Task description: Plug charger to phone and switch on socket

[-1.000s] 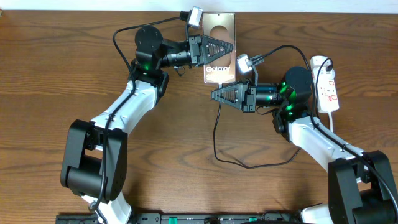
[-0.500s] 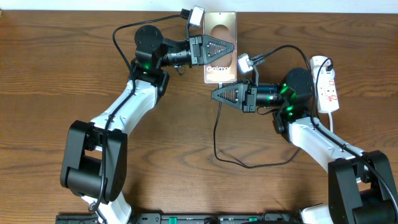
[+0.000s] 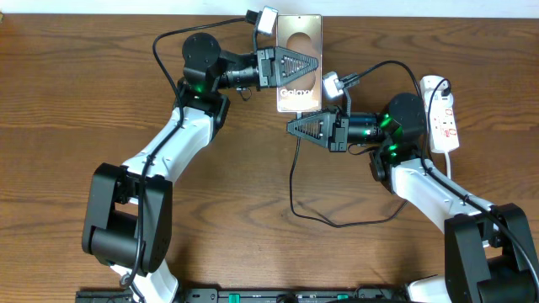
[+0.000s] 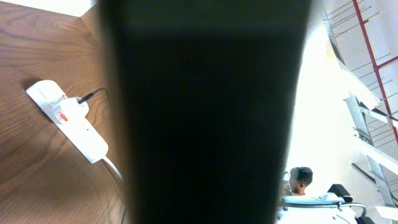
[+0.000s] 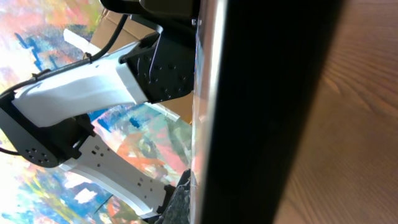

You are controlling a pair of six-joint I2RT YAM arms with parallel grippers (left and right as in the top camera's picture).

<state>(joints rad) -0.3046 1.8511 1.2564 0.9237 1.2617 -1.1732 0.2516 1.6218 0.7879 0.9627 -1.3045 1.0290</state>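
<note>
Wooden table (image 3: pixel 67 101), bright room beyond
Brown grain throughout, pale wall strip (image 3: pixel 404 7) along far edge; dark-haired head (image 4: pixel 301 177) low in left wrist view, red bars (image 4: pixel 366 37) above; colourful painted backdrop (image 5: pixel 143 140) in right wrist view

White shells (image 3: pixel 181 139) meet green-lit black joints (image 3: pixel 200 57); left pincer (image 3: pixel 315 62) and right pincer (image 3: pixel 292 127) are ribbed black triangles.

this is looking like a robotics lab: a left arm (image 3: pixel 173 139) and a right arm (image 3: pixel 425 181) are working at a wooden table (image 3: pixel 50 101), a person (image 4: pixel 301 178) is sitting behind, and a colourful painted wall (image 5: pixel 37 25) is showing.
</note>
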